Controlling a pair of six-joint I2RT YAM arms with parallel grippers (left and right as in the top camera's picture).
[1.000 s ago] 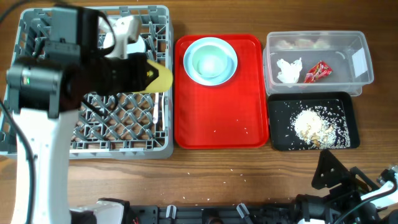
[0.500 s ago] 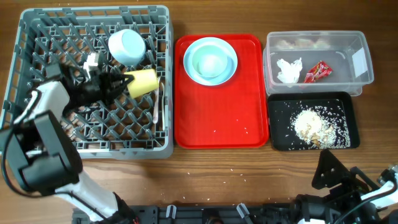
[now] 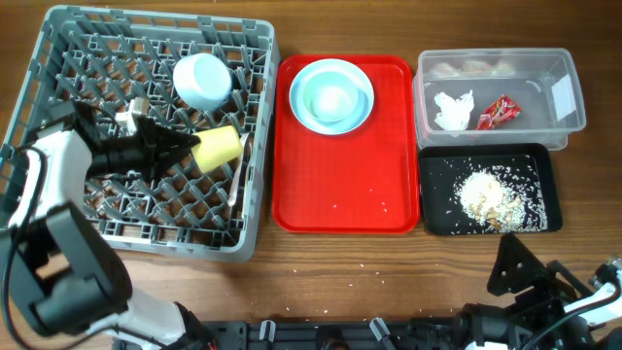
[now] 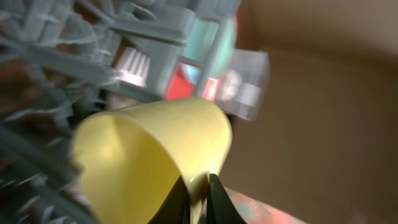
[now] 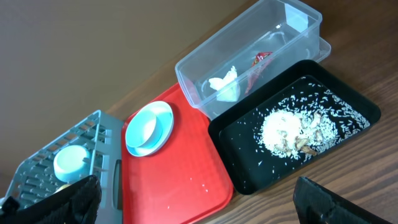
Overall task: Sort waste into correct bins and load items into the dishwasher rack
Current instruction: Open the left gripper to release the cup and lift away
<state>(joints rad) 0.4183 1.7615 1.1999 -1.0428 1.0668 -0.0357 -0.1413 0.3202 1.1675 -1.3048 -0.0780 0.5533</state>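
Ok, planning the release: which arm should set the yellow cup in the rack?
Left. The left gripper pinches the rim of the yellow cup over the dishwasher rack; the right gripper sits open at the near edge of the table.

Left arm (image 3: 44, 160) — white links, black joints, dark jaws

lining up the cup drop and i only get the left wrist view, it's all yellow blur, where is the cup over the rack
observer: the cup lies on its side over the right half of the rack, rim pinched in the left tool.
operator: anything close to it in there
observer: a pale blue cup sits just behind it, nearer the back wall.
operator: and the red tray
observer: the tray holds a stack of pale blue dishes at its far end.
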